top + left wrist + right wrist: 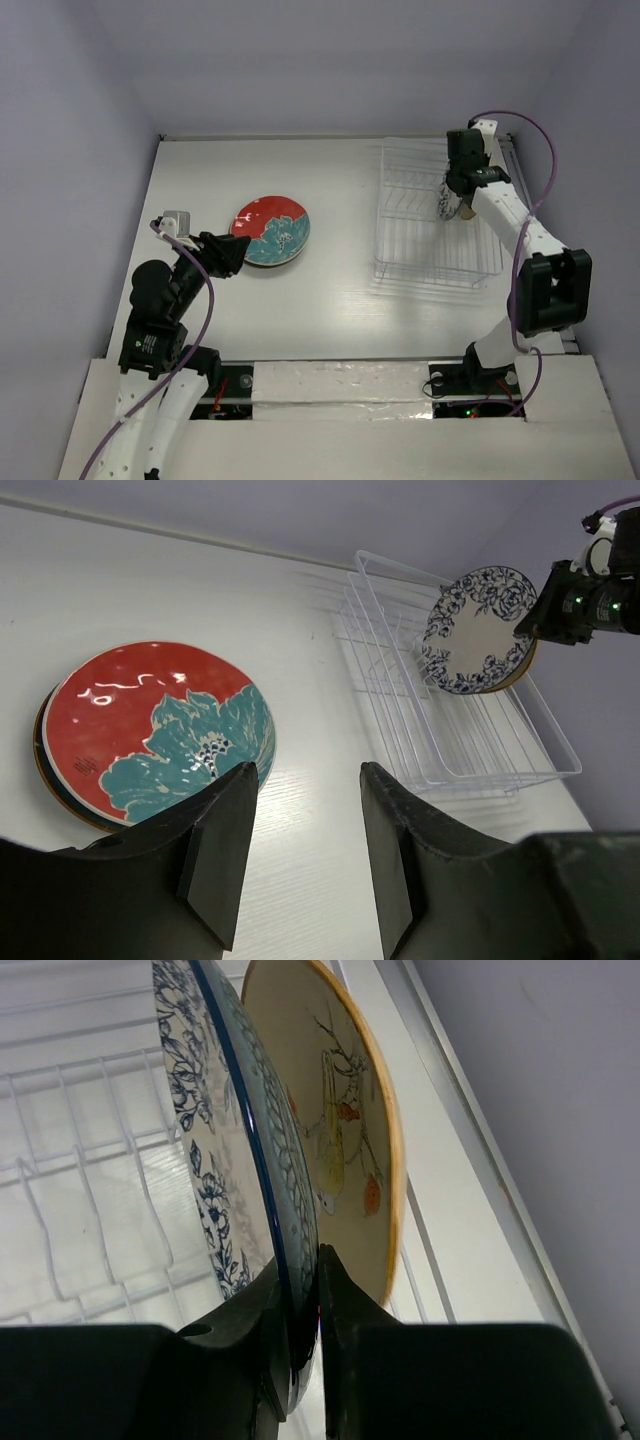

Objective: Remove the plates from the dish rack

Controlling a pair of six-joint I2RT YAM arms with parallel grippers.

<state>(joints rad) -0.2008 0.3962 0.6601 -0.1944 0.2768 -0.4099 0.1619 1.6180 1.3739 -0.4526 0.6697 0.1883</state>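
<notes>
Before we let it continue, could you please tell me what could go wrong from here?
The right claw pinches only the rim of the blue-flowered plate, so it could pivot or slip when lifted. The tan plate stands close beside it, with the claw reaching between them; pulling out might knock it over in the rack.

No legible text, label, brand, number or sign on anything in any of the three views.

White table (330,310) is noted, its top glossy and reflective. It is enclosed on left, back and right by pale lavender walls (70,150). A crinkled white strip (340,382) is laid along the near edge, bordered by flat off-white panels (400,450).
</notes>
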